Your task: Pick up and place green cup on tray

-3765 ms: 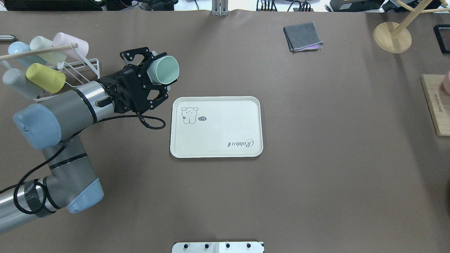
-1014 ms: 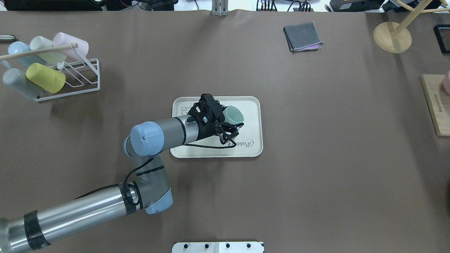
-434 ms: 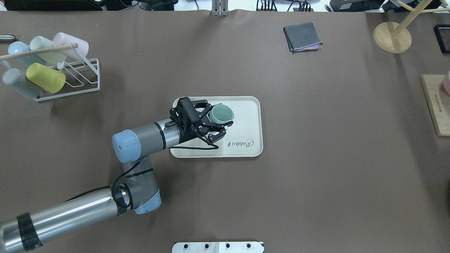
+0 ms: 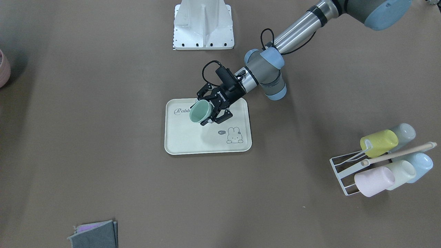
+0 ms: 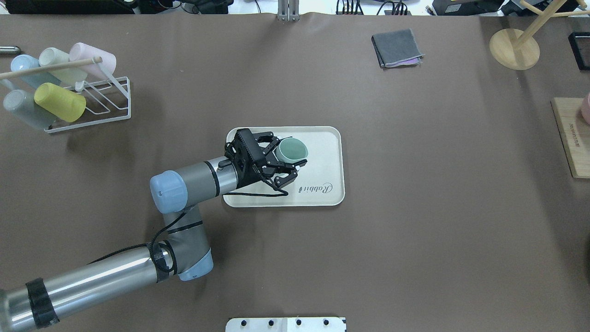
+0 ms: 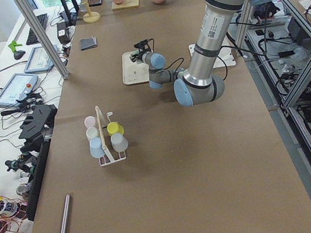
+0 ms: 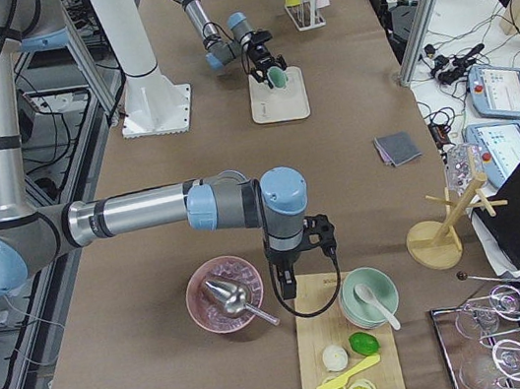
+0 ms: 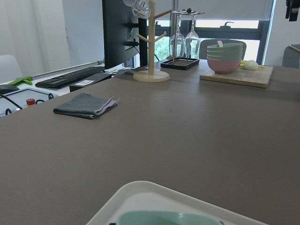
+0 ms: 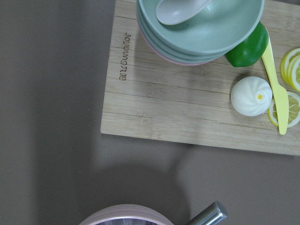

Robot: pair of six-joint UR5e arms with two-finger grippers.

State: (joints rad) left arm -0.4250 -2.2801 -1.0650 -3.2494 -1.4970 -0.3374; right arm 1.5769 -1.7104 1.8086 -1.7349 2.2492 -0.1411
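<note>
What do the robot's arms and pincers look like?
The left arm and right arm are shiny silver tubes with grey joints and light-blue caps. A black cable runs to the left pincer, which is black with tiny white lettering.

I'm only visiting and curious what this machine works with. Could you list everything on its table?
green cup: one, mint green, in the left claw at the tray
tray: one, cream, table centre
rack cups: five, pink, pale green, blue, yellow, grey, on the white wire rack
rod: one, beige, across the rack
cloth: one, grey, folded, far side
wooden stand: one, light wood, far right corner
cutting board: one, wood, holding stacked bowls, spoon, bun, lemon slices, yellow knife
pink bowl: one, pink, beside the board, metal scoop inside
left claw: one, black, shut on the green cup
right claw: one, black, above the board's edge; open
</note>
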